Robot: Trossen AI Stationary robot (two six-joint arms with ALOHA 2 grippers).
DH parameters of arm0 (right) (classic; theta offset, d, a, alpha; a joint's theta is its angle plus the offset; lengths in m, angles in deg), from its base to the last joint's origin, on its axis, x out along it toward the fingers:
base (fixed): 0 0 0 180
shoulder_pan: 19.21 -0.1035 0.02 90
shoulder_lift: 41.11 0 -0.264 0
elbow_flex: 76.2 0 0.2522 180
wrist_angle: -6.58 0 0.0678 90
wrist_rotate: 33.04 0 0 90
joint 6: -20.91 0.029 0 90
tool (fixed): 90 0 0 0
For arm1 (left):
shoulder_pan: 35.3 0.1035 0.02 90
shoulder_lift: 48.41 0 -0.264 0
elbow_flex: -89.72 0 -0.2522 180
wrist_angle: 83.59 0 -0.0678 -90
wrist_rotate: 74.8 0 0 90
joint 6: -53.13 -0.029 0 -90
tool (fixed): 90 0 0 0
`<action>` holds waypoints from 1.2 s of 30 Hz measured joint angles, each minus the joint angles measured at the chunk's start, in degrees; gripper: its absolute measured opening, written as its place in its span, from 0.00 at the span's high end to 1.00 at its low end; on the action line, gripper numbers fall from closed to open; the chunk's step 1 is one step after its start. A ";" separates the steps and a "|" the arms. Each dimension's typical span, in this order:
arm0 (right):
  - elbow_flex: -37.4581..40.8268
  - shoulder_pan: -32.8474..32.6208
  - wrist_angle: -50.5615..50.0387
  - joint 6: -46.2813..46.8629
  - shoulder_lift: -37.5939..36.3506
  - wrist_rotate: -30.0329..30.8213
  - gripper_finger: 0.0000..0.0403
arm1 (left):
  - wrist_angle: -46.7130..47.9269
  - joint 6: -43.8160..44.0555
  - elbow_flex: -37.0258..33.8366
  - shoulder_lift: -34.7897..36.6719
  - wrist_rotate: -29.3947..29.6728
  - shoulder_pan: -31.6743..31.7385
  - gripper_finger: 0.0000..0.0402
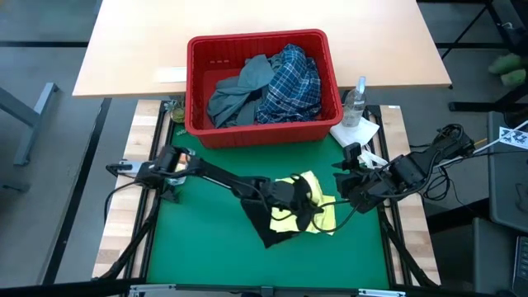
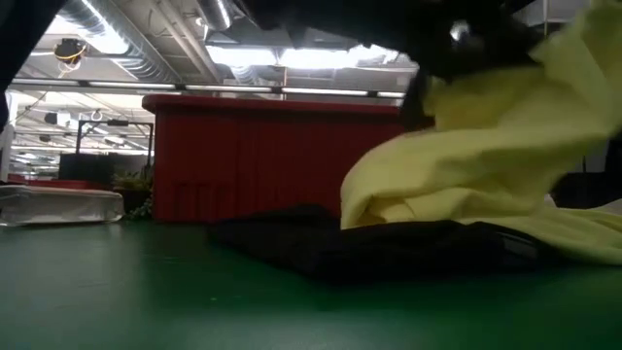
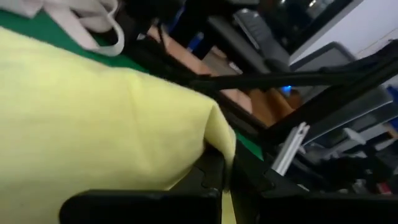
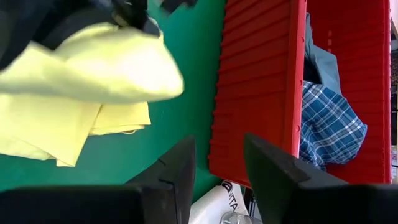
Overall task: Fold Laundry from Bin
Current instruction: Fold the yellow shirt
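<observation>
The left end effector (image 1: 307, 196) is pinched shut on the small soft yellow garment (image 1: 318, 213), lifting one edge mid-fold over the green bench (image 1: 206, 231) near the slotted red plastic bin (image 1: 198, 124). The right end effector (image 1: 346, 183) waits just beside it, fingers apart and empty. Next, I'd guess, the flap gets carried across and laid flat.

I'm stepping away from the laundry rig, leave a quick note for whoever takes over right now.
Left gripper: shut on the yellow garment, holding a fold of it up over the green mat.
Right gripper: open, empty, beside the yellow garment at the mat's right side, fingers pointing left across the mat.
A dark garment lies on the mat, partly under the yellow one.
In the bin: plaid shirt and grey-blue garment.
Done: two garments are out.
Left: finish the yellow fold, then the two in the bin.
</observation>
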 joint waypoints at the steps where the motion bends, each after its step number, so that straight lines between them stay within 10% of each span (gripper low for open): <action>1: 0.00 0.00 0.04 0.00 0.00 0.00 0.66 | 0.09 0.00 0.57 -0.86 -0.04 0.18 0.99; 26: 0.00 0.00 0.09 0.00 0.00 -0.02 0.66 | -0.17 2.89 1.57 -3.86 -2.36 2.57 0.70; 36: 0.15 0.00 0.27 3.57 0.04 -2.41 0.66 | 1.17 -19.79 1.57 -2.08 -2.22 4.86 0.65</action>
